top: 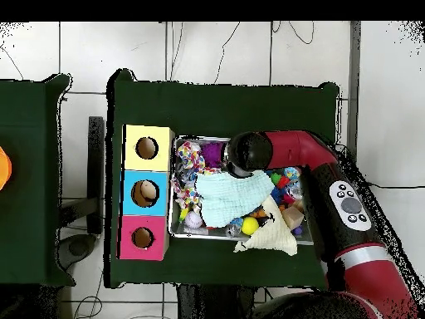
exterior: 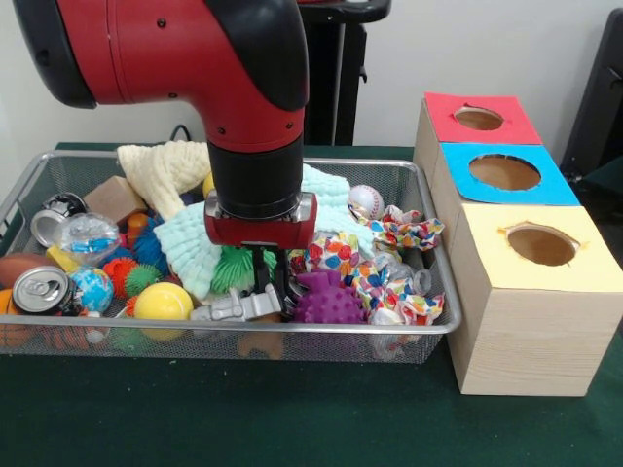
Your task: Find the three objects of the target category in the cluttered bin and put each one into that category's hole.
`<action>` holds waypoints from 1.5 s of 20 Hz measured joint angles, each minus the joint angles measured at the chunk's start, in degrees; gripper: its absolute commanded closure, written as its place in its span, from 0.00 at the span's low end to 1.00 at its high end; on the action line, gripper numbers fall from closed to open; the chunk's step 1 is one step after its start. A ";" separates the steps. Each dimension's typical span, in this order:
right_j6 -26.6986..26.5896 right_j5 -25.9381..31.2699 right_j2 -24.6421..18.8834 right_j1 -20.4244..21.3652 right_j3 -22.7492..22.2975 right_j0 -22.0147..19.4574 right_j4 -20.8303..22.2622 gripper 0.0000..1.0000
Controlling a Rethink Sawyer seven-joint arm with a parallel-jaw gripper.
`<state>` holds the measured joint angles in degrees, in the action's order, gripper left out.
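The wire mesh bin (exterior: 321, 332) is full of clutter; it also shows in the overhead view (top: 175, 226). My gripper (exterior: 270, 295) reaches down into the bin's front middle, closed on a silver toy robot (exterior: 239, 307) and between a green spiky ball (exterior: 237, 269) and a purple spiky ball (exterior: 329, 298). A tan-orange soft shape (exterior: 260, 343) shows through the front mesh right below the gripper, mostly hidden. No other animal toy is clear. The red-topped box's hole (exterior: 478, 118) is the farthest of the three on the right, and it shows in the overhead view (top: 142, 238).
The blue-topped hole (exterior: 504, 172) and yellow-topped hole (exterior: 541, 244) are nearer. In the bin lie a mint cloth (exterior: 190, 248), a cream cloth (exterior: 171, 171), a patterned cloth (exterior: 391, 265), a baseball (exterior: 366, 201), a yellow ball (exterior: 163, 302), a can (exterior: 39, 289) and a wooden block (exterior: 115, 197).
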<state>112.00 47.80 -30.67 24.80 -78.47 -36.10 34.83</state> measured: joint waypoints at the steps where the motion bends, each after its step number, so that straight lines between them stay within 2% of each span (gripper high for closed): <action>1: 0.00 0.00 -0.02 -0.01 0.00 -0.01 0.01 1.00; 7: 0.00 0.42 -0.25 0.87 -0.53 -0.70 -0.75 1.00; 12: 0.00 2.12 -0.71 4.07 -2.30 -2.44 -2.37 1.00; 21: 0.00 8.70 -1.69 13.23 -4.49 -6.53 -5.78 1.00; 27: 0.00 9.25 -1.83 16.57 -6.36 -7.39 -6.39 1.00; 30: 0.00 9.25 -1.84 16.85 -7.90 -7.35 -6.36 1.00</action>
<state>112.00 57.04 -32.51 41.65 -86.37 -43.44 28.47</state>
